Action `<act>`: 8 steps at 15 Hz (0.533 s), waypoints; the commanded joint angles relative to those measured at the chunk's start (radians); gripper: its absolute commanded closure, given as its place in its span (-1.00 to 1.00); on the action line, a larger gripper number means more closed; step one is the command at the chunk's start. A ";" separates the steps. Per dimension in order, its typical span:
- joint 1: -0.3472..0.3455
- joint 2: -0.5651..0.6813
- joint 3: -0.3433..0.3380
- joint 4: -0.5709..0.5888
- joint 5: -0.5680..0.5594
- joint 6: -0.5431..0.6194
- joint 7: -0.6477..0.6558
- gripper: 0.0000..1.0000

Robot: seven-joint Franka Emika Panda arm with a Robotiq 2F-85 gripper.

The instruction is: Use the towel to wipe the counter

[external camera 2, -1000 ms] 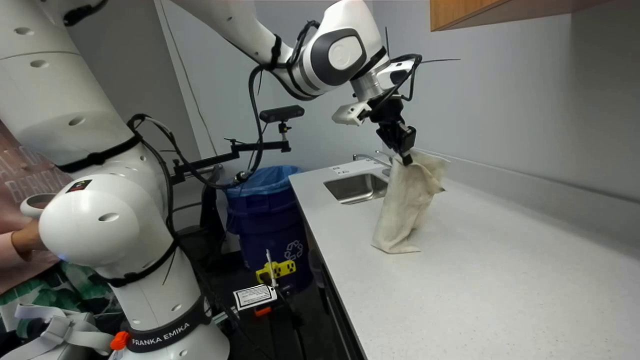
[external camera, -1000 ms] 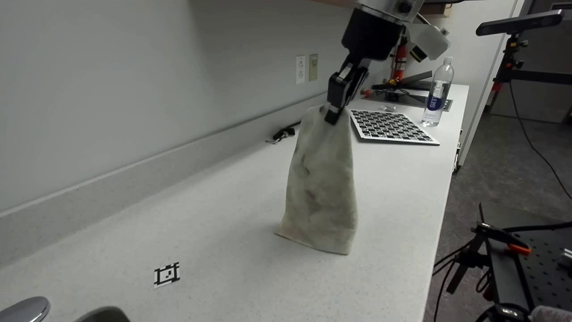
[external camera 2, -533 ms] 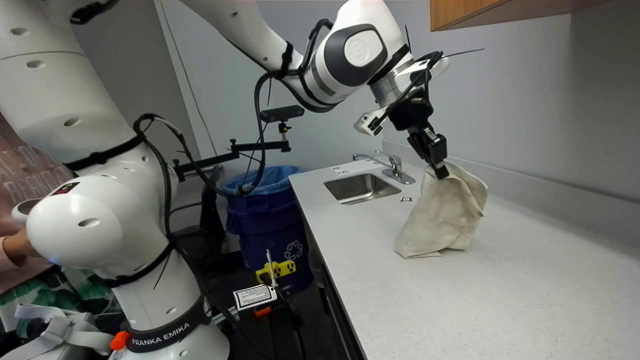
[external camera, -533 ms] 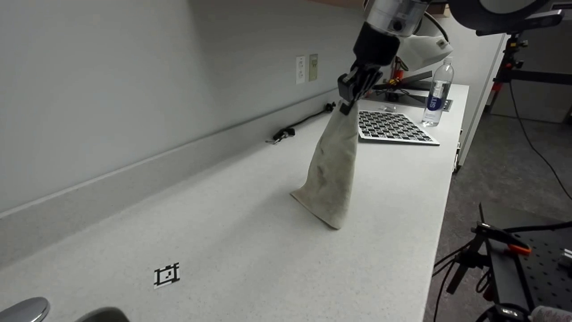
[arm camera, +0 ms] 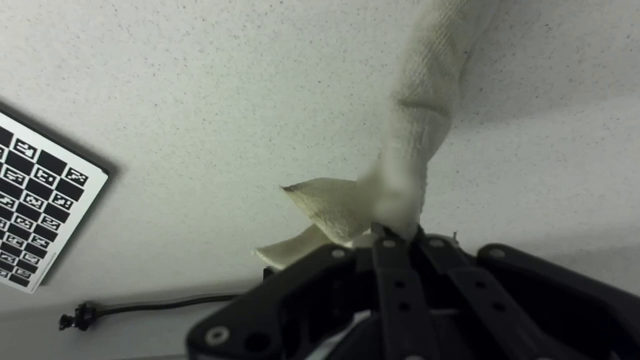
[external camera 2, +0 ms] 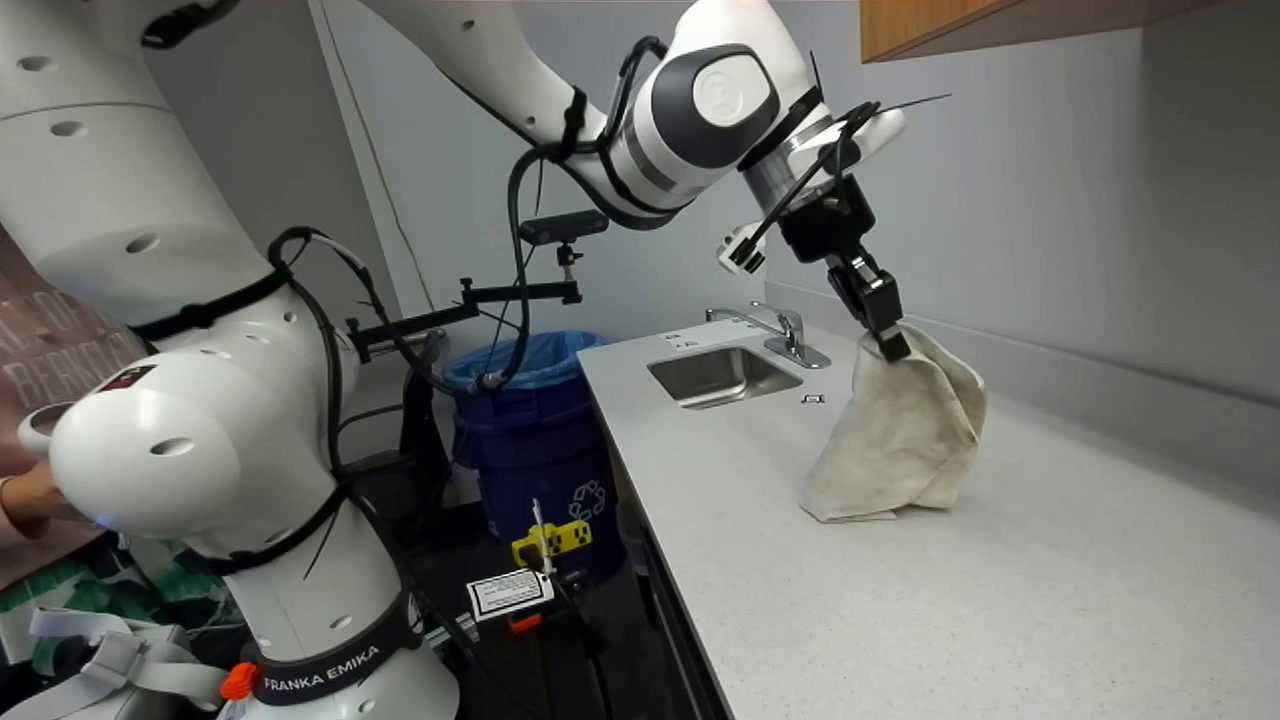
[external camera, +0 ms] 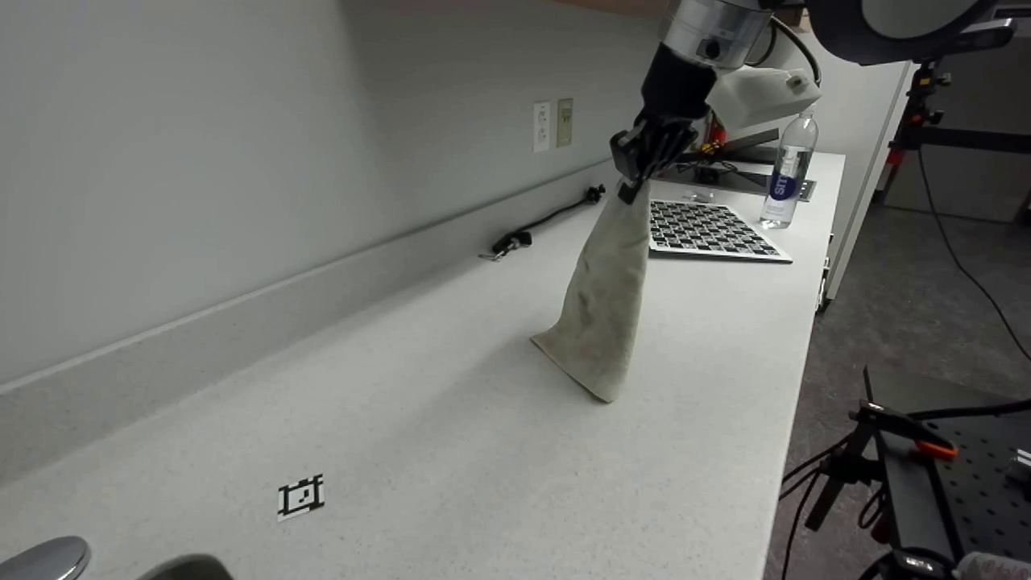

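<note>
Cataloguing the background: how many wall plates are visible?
2, on the wall above the counter in an exterior view: a white plate and, close beside it, a beige plate. The arm may hide more.

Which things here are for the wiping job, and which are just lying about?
For the job:
cream-white cloth towel
long off-white counter
black gripper, shut on the towel

Just lying about:
flat black-and-white checkered board
upright clear plastic bottle
thin black cable
</note>
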 commanded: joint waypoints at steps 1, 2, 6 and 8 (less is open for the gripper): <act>-0.012 0.002 -0.004 -0.004 -0.042 0.011 0.047 0.98; -0.015 0.015 -0.006 -0.003 -0.049 0.016 0.058 0.98; -0.019 0.062 -0.020 -0.012 -0.073 0.036 0.112 0.98; -0.012 0.092 -0.030 -0.015 -0.082 0.032 0.130 0.98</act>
